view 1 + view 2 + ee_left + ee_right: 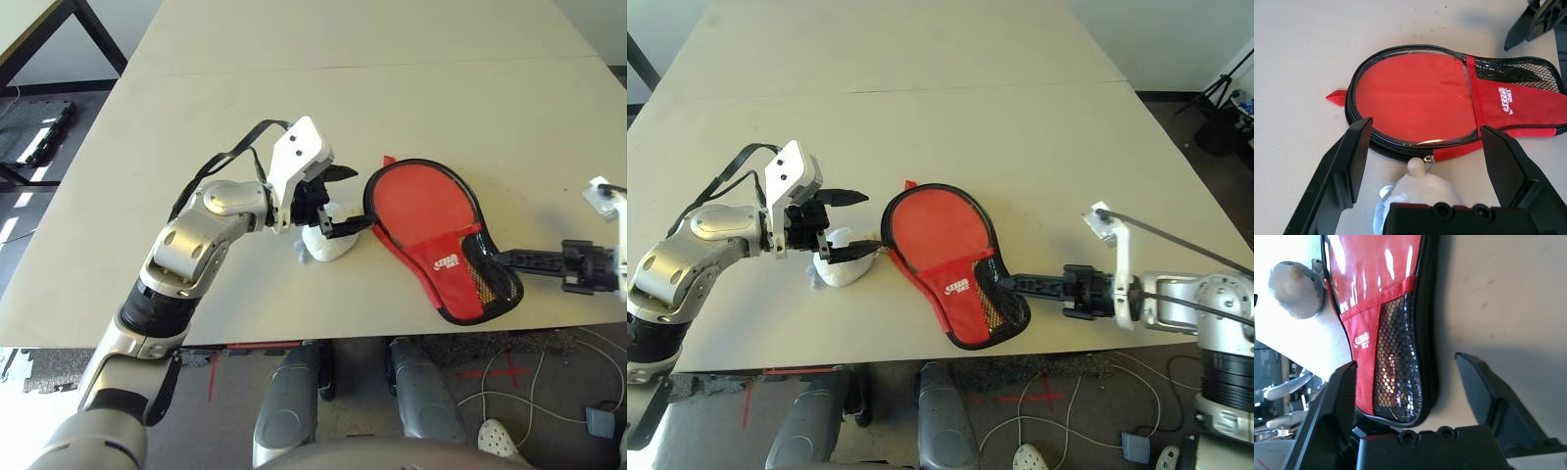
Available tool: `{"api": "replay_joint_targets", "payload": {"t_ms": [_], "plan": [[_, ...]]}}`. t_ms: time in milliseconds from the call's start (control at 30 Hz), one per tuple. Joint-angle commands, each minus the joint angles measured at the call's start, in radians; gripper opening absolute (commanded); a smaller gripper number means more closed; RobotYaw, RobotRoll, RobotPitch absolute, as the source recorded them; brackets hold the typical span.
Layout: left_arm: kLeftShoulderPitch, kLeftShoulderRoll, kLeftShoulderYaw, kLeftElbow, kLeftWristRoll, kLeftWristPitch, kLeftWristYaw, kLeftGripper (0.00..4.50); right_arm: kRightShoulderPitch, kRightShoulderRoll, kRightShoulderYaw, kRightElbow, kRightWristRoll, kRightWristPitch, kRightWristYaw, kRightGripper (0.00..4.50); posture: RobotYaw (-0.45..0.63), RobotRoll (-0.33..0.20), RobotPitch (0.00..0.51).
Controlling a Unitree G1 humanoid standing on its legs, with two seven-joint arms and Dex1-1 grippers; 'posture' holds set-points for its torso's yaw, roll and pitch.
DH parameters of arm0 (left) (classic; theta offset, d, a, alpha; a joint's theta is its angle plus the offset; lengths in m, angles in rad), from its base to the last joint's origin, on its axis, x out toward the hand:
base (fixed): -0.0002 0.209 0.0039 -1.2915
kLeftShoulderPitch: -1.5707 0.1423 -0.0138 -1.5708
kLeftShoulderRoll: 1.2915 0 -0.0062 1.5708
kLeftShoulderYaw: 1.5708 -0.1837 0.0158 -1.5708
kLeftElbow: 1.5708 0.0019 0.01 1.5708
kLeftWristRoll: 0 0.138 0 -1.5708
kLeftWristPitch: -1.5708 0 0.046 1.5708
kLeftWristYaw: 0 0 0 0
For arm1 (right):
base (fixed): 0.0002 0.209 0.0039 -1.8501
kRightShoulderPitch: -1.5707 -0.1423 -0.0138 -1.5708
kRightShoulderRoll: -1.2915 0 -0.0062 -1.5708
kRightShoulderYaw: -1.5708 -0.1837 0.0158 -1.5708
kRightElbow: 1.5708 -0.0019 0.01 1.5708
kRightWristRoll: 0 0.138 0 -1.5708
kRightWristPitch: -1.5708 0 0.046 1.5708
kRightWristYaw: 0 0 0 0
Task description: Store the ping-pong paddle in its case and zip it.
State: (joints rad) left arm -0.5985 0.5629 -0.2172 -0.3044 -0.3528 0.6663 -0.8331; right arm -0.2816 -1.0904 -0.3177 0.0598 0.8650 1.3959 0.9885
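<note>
Both tools gape, empty: case point(438, 238) betw. left tool point(333, 201) & right tool point(1011, 284).

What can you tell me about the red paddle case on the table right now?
The case is a paddle-shaped red fabric pouch with black zip edging, a black mesh pocket and a small white logo. It lies flat near the table's front edge, narrow end toward the right gripper. The open left gripper hovers at its round end.

left arm: elbow bent, forearm reaching forward and inward | left hand point(844, 223): fingers spread apart, holding nothing | right arm: extends inward, low and level | right hand point(1410, 382): fingers parted wide, nothing held
</note>
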Motion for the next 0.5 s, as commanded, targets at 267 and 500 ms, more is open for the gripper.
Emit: {"api": "replay_joint_targets", "payload": {"t_ms": [267,500], "plan": [[0.019,0.034,-0.001,-0.008,0.002,0.008,-0.034,4.5,-0.229,0.059,0.163,0.273,-0.276,-0.657,0.214,4.48,-0.1,0.0,0.217],[0.025,0.064,0.008,-0.012,0.001,0.019,-0.04,4.5,-0.461,0.193,0.318,0.462,-0.475,-0.982,0.334,4.48,-0.08,0.0,0.218]]}}
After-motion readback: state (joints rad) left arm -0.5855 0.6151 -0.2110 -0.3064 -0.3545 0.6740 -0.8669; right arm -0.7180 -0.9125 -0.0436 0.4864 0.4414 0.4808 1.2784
